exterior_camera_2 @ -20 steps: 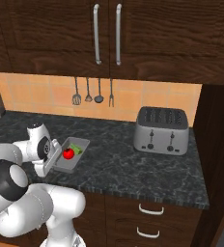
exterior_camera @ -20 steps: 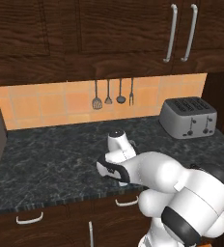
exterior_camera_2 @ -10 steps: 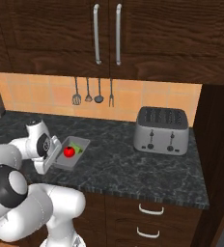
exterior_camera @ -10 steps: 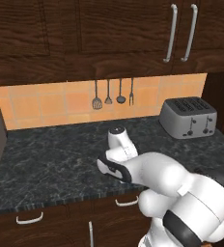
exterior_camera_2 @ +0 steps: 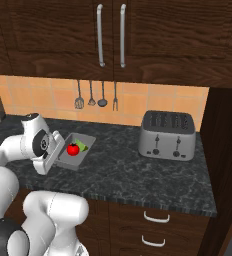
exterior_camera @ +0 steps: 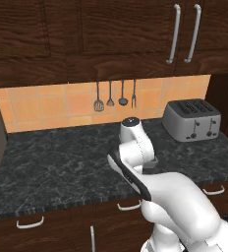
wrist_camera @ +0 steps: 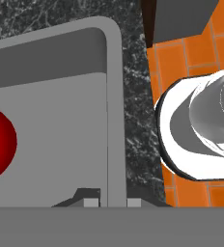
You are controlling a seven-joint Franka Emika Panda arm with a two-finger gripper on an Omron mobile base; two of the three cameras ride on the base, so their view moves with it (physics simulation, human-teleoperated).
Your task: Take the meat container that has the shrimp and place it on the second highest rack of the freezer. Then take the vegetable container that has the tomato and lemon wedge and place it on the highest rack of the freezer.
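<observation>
I see my arm folded low over the bench (exterior_camera_2: 138, 175), end effector (wrist_camera: 108, 202) pinching the rim of the vegetable container (exterior_camera_2: 81, 157) holding the tomato (exterior_camera_2: 73, 149).

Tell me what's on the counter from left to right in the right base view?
The gripper, shut on the grey container's rim, then the tomato, the lemon wedge, and far right the toaster.

a glossy red tomato (exterior_camera_2: 73, 148) and green lemon wedge (exterior_camera_2: 82, 145) are seen in a grey container (exterior_camera_2: 86, 140); the table (exterior_camera_2: 138, 172) is black-marbled, the toaster (exterior_camera_2: 169, 135) silver-grey.
</observation>
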